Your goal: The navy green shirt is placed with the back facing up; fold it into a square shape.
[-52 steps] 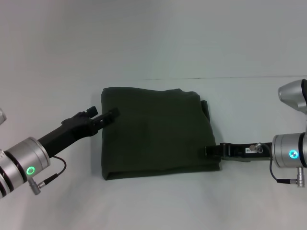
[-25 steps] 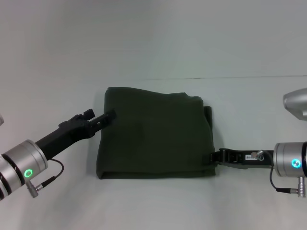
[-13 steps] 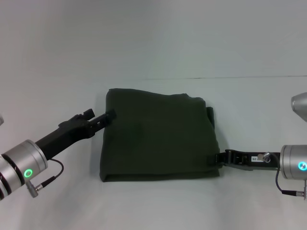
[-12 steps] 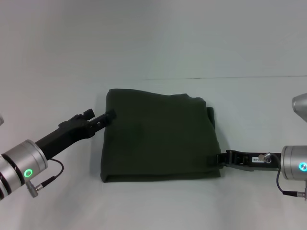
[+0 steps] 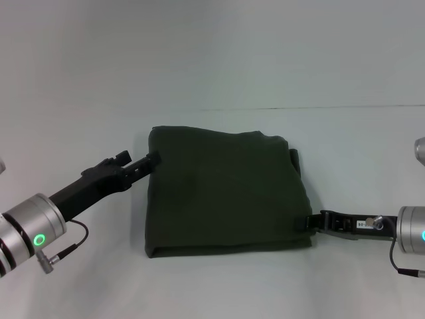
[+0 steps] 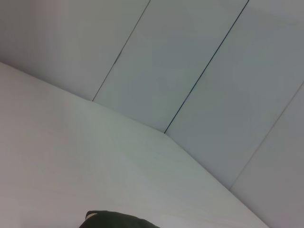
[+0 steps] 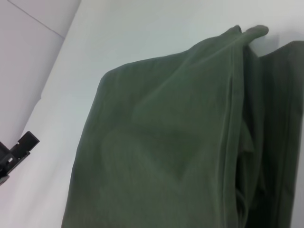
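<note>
Nearest, at about 8 o'clock in the head view: left gripper (image 5: 151, 160), arm reaching in low, tip hovering above the shirt's left edge close to its far corner. Fingers thin and dark against dark cloth; apart.

At about 4 o'clock: right gripper (image 5: 307, 222), level with the table (image 5: 219, 286), tip at the shirt's near right corner. Contact apparent, pinched on cloth.

Centre: navy green shirt (image 5: 222, 189), lying flat on the table between the two grippers, already folded to a rough rectangle, plain side up. Stacked layers visible along the right edge in the right wrist view (image 7: 171, 156); a stray lip of cloth at the far right corner, toward 1 o'clock.

Handling judgement: light, soft cotton, no stiffness. Likely to sag and drag, layers apt to slide over one another when pulled. Best hold probably at corners or along folded edges, all layers pinched together. Low table friction likely, so whole stack may shift under a one-sided pull.

Farthest, at 12 o'clock: wall (image 5: 212, 46), plain.
</note>
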Available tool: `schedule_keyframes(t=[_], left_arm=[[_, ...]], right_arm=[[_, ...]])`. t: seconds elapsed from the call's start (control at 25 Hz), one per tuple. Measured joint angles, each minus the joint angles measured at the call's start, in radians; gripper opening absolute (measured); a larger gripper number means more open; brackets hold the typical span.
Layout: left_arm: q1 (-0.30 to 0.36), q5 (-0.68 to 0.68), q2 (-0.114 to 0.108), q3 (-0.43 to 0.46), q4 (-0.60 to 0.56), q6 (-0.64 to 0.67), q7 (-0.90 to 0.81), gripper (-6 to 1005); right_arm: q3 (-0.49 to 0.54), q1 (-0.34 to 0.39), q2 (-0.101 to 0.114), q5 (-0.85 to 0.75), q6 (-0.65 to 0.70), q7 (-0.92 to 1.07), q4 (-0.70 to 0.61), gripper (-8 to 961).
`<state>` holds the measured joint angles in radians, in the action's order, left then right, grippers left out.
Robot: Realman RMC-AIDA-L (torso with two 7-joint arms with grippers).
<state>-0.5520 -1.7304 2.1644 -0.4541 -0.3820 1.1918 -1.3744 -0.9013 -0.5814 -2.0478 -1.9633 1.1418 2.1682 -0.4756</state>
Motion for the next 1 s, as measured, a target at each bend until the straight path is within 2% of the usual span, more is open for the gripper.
schedule_keyframes(t=[0.36, 0.6, 0.8, 1.0], left_arm=[[-0.005, 0.003, 0.0, 0.0, -0.009, 0.0, -0.001, 934], [-0.008, 0.014, -0.001, 0.003, -0.033, -0.012, -0.007, 934], [-0.014, 0.042, -0.001, 0.003, -0.036, -0.022, -0.016, 935], [-0.008, 0.074, -0.001, 0.003, -0.036, 0.02, -0.006, 935]], right_arm=[[0.016, 0.007, 0.0, 0.0, 0.025, -0.014, 0.0, 155], [0.088, 0.045, 0.009, 0.0, 0.04, -0.015, -0.001, 222], [0.208, 0.105, 0.022, 0.0, 0.107, -0.046, -0.049, 469], [0.366, 0.141, 0.014, 0.018, 0.247, -0.235, -0.092, 580]])
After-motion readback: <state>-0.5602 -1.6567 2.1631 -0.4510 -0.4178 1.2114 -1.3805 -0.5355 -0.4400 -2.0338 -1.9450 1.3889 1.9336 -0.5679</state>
